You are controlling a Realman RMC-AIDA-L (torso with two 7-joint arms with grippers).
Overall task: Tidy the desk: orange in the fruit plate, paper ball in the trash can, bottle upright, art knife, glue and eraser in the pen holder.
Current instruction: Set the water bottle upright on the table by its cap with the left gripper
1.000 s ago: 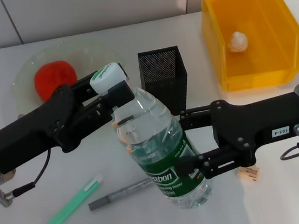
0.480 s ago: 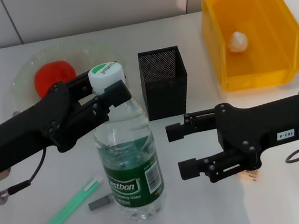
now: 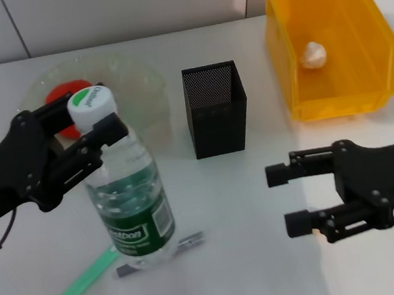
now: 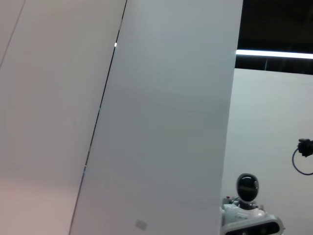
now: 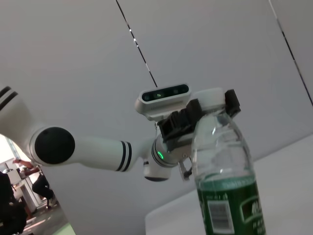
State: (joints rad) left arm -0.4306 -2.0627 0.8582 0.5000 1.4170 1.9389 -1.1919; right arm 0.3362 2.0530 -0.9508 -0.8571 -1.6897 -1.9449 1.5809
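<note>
The clear bottle (image 3: pixel 128 203) with the green label is held upright off the table at the left. My left gripper (image 3: pixel 96 111) is shut on its neck just under the white cap; the right wrist view shows that gripper (image 5: pixel 205 111) around the bottle (image 5: pixel 222 186). My right gripper (image 3: pixel 284 199) hangs open at the right, holding nothing. The orange (image 3: pixel 66 90) lies in the fruit plate (image 3: pixel 138 79), partly behind my left arm. A paper ball (image 3: pixel 313 54) rests in the trash can (image 3: pixel 338 98). The green glue (image 3: pixel 82 282) and the grey art knife (image 3: pixel 191 239) lie below the bottle. The eraser is hidden.
The black mesh pen holder (image 3: pixel 215 109) stands mid-table between the fruit plate and the trash can. Bare tabletop lies in front of it, between the two grippers. The left wrist view shows wall panels, a ceiling light and a white robot.
The bottle went from tilted between both grippers to upright and moved left with my left gripper. My right gripper let go of it and drew back to the right.
</note>
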